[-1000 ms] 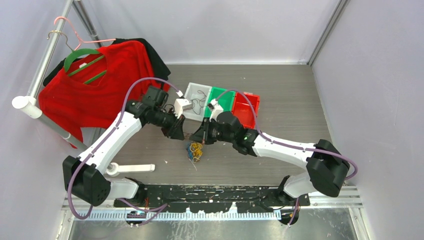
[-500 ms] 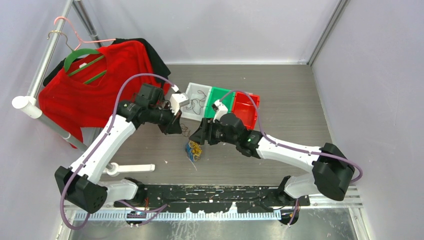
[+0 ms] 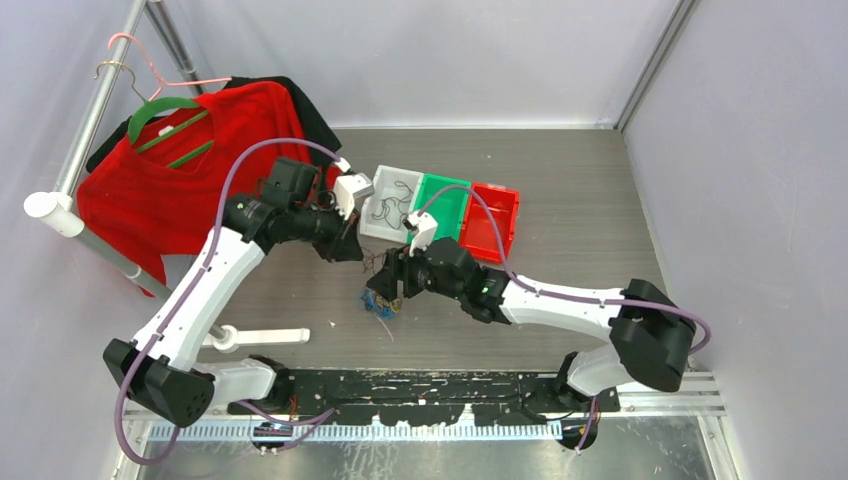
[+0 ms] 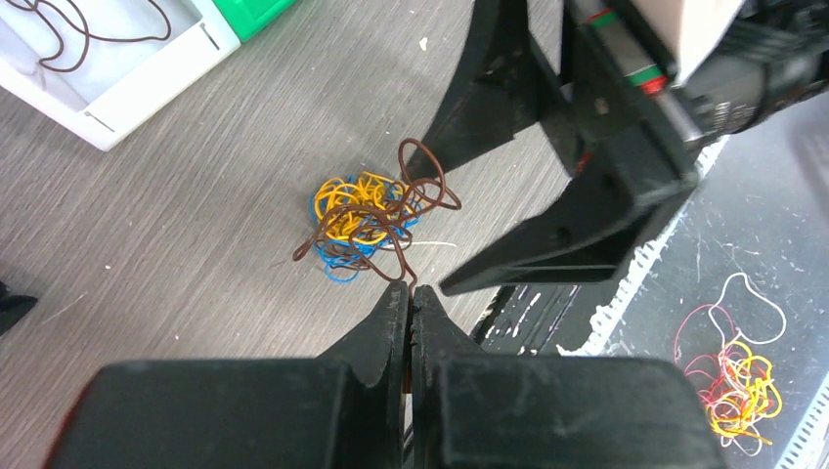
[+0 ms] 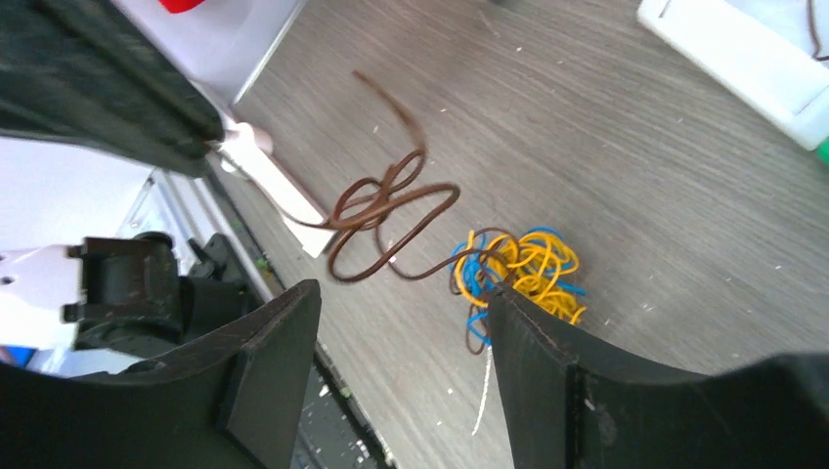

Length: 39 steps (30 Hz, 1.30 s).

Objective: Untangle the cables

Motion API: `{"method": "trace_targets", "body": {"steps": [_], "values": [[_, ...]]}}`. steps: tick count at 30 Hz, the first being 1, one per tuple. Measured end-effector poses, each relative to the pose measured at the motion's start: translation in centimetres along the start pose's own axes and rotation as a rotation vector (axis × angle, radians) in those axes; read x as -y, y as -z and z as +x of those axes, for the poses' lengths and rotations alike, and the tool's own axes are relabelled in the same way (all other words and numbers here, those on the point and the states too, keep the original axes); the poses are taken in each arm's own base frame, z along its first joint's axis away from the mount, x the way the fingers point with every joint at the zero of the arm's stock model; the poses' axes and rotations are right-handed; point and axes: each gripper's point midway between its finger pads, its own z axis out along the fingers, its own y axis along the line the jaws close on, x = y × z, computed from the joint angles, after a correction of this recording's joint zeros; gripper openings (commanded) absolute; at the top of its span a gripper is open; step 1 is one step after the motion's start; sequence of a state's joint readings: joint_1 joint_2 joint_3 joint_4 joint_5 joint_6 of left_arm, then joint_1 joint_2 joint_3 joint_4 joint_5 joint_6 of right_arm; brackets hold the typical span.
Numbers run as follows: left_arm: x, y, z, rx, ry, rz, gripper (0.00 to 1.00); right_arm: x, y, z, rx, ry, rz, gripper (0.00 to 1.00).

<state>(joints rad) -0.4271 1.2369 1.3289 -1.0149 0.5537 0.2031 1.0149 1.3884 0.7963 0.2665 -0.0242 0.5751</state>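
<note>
The cables are a small tangle (image 3: 381,300) of yellow-orange, blue and brown cords on the grey table. In the left wrist view my left gripper (image 4: 411,289) is shut on a brown cable (image 4: 427,176) that loops up out of the tangle (image 4: 354,217). In the top view the left gripper (image 3: 364,257) hangs just up and left of the pile. My right gripper (image 5: 401,313) stands open above the table beside the tangle (image 5: 520,269), with nothing between its fingers. The brown cable's loop (image 5: 391,200) hangs ahead of it. From above, the right gripper (image 3: 386,289) is right over the pile.
A white bin (image 3: 375,190) holding brown cords, a green bin (image 3: 445,190) and a red bin (image 3: 495,215) sit in a row behind the arms. A red garment (image 3: 190,170) hangs on a rack at left. A white bar (image 3: 265,338) lies front left. Loose red-yellow cords (image 4: 738,376) lie below the table's edge.
My right gripper has opened and let go over the pile. My left gripper has shut on the brown cable and risen with it.
</note>
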Motion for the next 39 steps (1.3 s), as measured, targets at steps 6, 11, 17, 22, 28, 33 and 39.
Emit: {"method": "trace_targets", "body": {"steps": [6, 11, 17, 22, 28, 33, 39], "values": [[0.5, 0.9, -0.6, 0.012, 0.015, -0.001, 0.0, 1.8, -2.0, 0.3, 0.029, 0.033, 0.06, 0.56], [1.3, 2.4, -1.9, 0.034, 0.018, -0.001, 0.0, 3.5, -3.9, 1.0, 0.048, 0.048, 0.113, 0.49], [2.5, 5.2, -4.2, 0.102, -0.026, -0.019, 0.0, 5.0, -5.3, 2.3, 0.046, 0.043, 0.157, 0.48], [3.3, 7.2, -5.1, 0.139, -0.051, -0.045, 0.0, 5.9, -5.2, 3.1, 0.059, 0.018, 0.179, 0.53], [3.9, 9.6, -7.0, 0.215, -0.096, -0.081, 0.0, 6.5, -4.7, 5.0, 0.031, 0.004, 0.194, 0.49], [4.3, 11.4, -8.0, 0.273, -0.125, -0.125, 0.0, 5.9, -4.5, 4.9, 0.036, -0.002, 0.184, 0.32], [3.6, 14.6, -10.2, 0.406, -0.176, -0.261, 0.0, 5.5, -4.2, 4.6, 0.045, -0.014, 0.18, 0.22]]}}
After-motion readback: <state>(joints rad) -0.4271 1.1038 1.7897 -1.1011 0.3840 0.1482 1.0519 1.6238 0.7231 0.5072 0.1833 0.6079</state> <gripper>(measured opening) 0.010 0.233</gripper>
